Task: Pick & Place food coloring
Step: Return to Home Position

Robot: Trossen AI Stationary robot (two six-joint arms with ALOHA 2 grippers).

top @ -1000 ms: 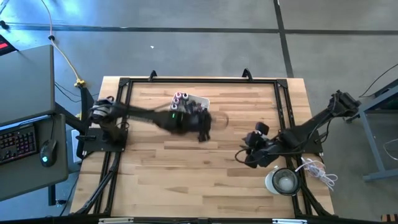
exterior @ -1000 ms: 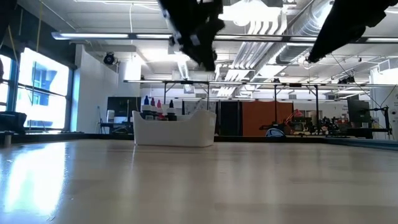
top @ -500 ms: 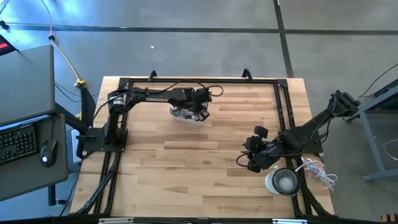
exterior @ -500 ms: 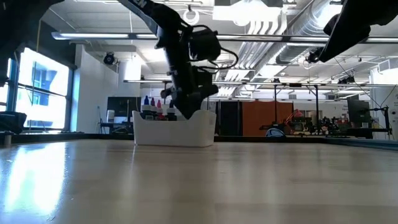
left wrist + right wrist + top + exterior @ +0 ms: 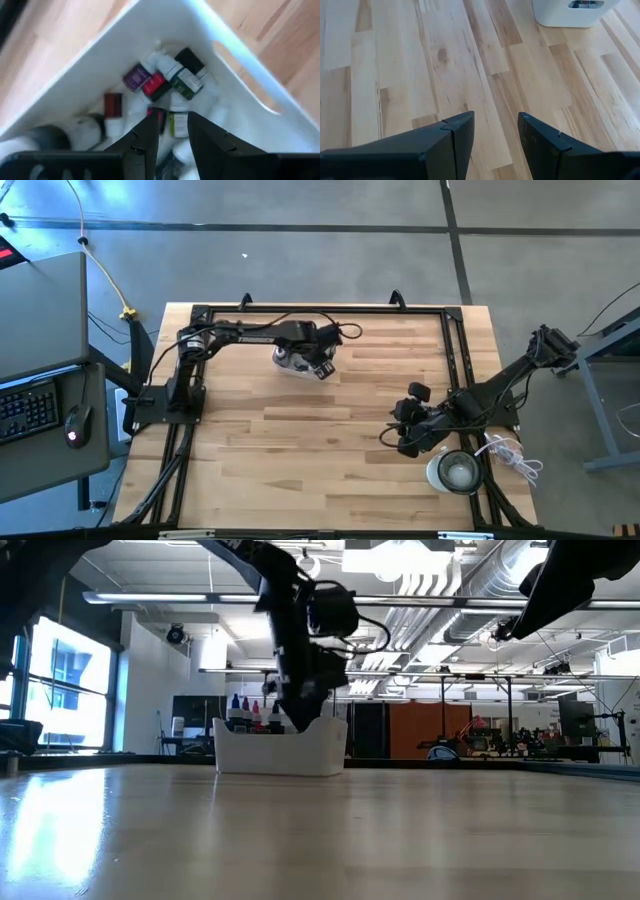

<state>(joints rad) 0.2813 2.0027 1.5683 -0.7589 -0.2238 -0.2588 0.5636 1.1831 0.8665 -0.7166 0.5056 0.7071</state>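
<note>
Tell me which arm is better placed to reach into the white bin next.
Left. The left arm hangs over the white bin, its open jaws pointing down at the food coloring bottles inside. The right arm waits at the table's right side, far from the bin.

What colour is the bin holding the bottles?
White; the bin shows best in the left wrist view, below the left gripper.

Food coloring bottles (image 5: 155, 85) inside bin (image 5: 100, 65)
</note>
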